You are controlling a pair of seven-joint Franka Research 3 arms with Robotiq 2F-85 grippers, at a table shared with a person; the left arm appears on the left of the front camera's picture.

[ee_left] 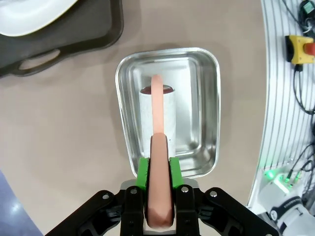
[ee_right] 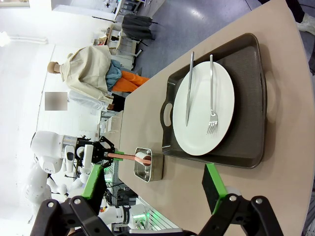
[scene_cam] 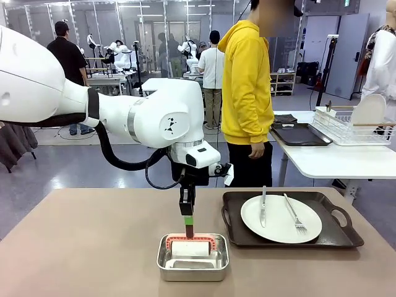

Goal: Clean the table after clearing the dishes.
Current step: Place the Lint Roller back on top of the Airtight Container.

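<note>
Front view: the left hand [scene_cam: 188,224] is clamped on the upright pink handle [scene_cam: 189,228] of a white roller [scene_cam: 190,249]. The roller rests in a small steel pan [scene_cam: 162,263] at the near middle of the tan worktop [scene_cam: 80,247]. Just right of the pan, a white plate [scene_cam: 278,228] carrying a knife [scene_cam: 263,207] and fork [scene_cam: 294,214] sits on a black tray [scene_cam: 337,234]. In the right wrist view, the right hand [ee_right: 152,172] stands wide open, holding nothing.

On the bench [scene_cam: 80,247], a pan [scene_cam: 192,275] sits near the front edge with a roller [scene_cam: 190,249] resting in it. To its right and slightly farther back lies a tray [scene_cam: 337,232] carrying a plate [scene_cam: 279,226], with knife [scene_cam: 263,207] left of fork [scene_cam: 293,213] on it.
</note>
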